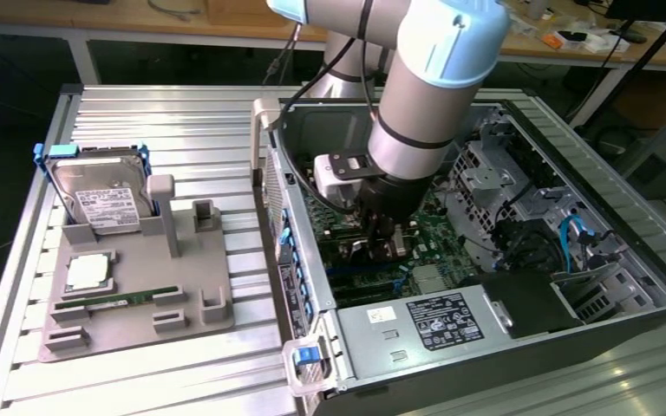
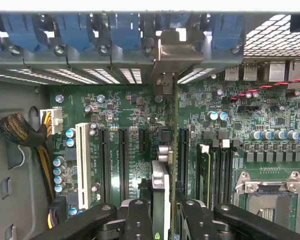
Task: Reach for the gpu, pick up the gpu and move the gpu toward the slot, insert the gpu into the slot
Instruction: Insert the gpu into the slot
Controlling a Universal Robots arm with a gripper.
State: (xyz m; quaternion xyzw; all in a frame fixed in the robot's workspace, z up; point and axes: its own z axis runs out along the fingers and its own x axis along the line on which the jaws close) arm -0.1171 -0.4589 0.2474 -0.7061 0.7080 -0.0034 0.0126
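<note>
- Inside the open computer case (image 1: 519, 173), the claw (image 2: 162, 210) is lowered over the motherboard (image 2: 130, 115), closed on the gpu (image 2: 162, 195); the wrist view shows the card edge-on, pinched between the two dark fingers (image 2: 137, 220).
- The card is held upright, its long edge running along the line of the expansion slots (image 2: 122, 160), which I judge suits a straight push downward into a slot.
- Its metal end bracket (image 2: 172, 52) sits up against the case's rear wall, among the blue slot clips (image 2: 75, 30), so that end has hardly any spare room.
- On either side of the card lie neighbouring black slots, a white slot (image 2: 82, 165) further off, and memory sockets (image 2: 215, 170) beside the processor socket (image 2: 267, 200); sideways room looks tight.
- In the exterior view the arm (image 1: 426, 104) drops down through the case's open side, with the drive cages (image 1: 489, 178) and the power supply (image 1: 426, 325) near it.
- On the table (image 1: 171, 113), well apart from the case, a grey fixture (image 1: 136, 329) carries a hard drive (image 1: 101, 199) and a memory stick (image 1: 119, 301).
</note>
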